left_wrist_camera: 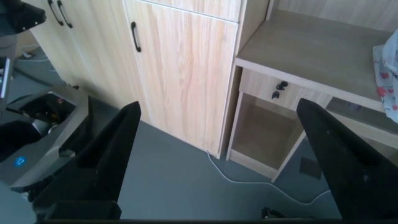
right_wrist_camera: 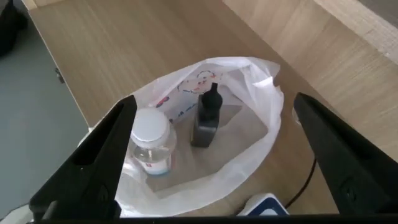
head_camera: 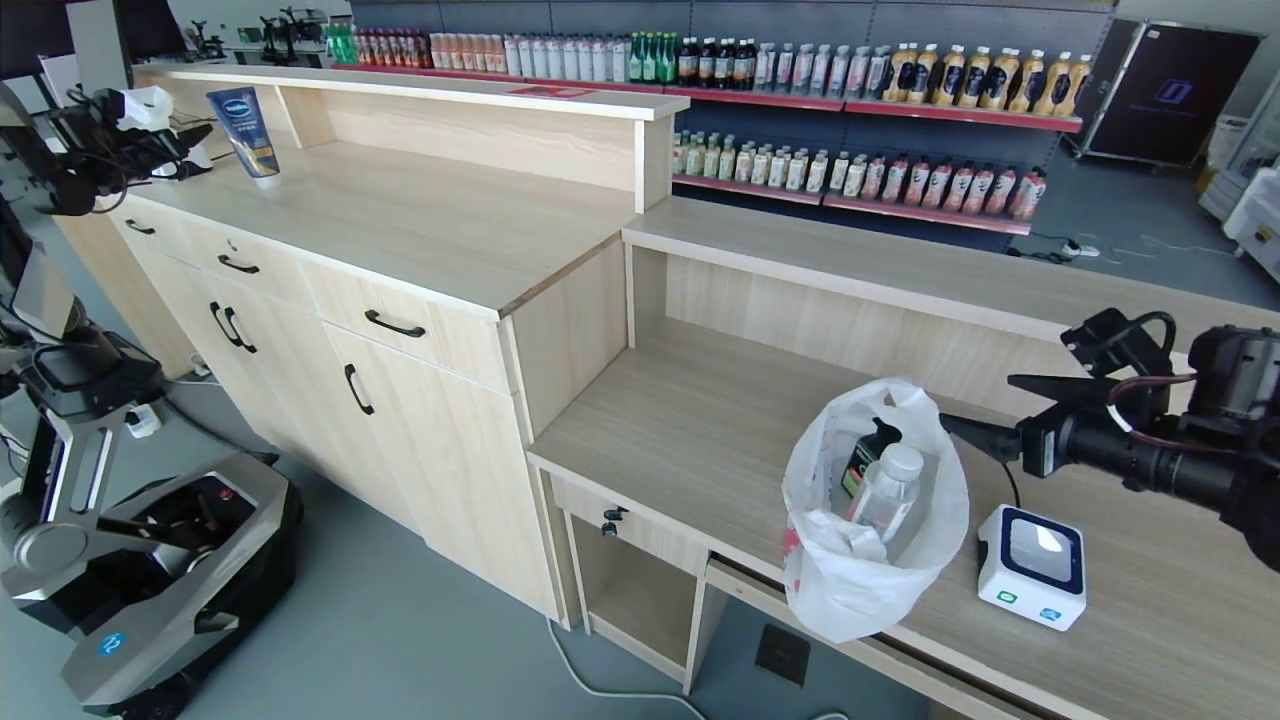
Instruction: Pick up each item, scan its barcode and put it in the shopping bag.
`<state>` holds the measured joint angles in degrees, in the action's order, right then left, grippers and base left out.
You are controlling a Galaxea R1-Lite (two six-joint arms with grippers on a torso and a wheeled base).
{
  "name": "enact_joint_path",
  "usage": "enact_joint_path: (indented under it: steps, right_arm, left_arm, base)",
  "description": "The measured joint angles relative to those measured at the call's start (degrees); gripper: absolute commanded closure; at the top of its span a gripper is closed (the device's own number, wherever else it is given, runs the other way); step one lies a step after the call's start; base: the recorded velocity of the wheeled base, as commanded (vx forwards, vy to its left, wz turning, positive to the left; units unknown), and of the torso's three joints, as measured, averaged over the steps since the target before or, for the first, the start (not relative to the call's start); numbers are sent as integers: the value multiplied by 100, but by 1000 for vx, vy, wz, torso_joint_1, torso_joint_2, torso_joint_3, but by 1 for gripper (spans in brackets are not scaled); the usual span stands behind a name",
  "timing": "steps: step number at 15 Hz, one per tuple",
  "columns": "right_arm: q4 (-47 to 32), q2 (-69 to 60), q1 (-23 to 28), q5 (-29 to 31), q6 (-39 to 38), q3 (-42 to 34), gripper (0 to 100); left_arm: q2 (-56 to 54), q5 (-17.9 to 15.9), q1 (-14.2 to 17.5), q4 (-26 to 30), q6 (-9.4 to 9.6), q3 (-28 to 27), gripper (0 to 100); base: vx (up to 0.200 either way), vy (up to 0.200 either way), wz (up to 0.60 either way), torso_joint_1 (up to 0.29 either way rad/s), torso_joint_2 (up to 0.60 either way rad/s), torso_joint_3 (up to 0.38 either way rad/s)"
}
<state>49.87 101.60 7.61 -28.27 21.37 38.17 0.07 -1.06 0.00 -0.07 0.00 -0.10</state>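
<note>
Partly done: two items are bagged, one tube is not.
A clear bottle point(head_camera: 885, 495) and a dark pump bottle point(head_camera: 862, 455) are seen inside the shopping bag point(head_camera: 850, 590) on the low table point(head_camera: 700, 420), beside the scanner point(head_camera: 1032, 565). A blue tube point(head_camera: 246, 130) stands unbagged on the high table, far from the left jaws. Both sets of jaws are spread, nothing held.

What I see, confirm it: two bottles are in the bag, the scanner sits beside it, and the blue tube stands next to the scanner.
Not quite. The head view shows the tube standing on the high counter, far from the scanner; the rest holds.
</note>
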Motion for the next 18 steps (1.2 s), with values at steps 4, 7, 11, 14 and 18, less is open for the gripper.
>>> enact_joint_path:
  steps: [4,7,11,14,18]
  right_arm:
    - [-244,-874,661,345,358,-33,0]
    - [-252,-1202,818,477,115,-11,0]
    - [-252,-1576,896,1297,-11,-330,0]
    - [-156,-1949,877,1607,-589,-855,0]
    - [218,-2920,807,1623,-1037,-2464,0]
  left_arm:
    - [0,2,-5,-2,0,0,0]
    - [0,2,0,0,0,0,0]
    - [0,0,0,0,0,0,0]
    - [0,0,-5,-2,0,0,0]
    - [0,2,-2,0,0,0,0]
  base:
    - [0,0,-600,1,2,0]
    - [0,0,-600,-1,-2,-1]
    - [0,0,-600,2,1,4]
    - [0,0,0,68,-140,-59]
    - [0,0,0,7,-18,-8]
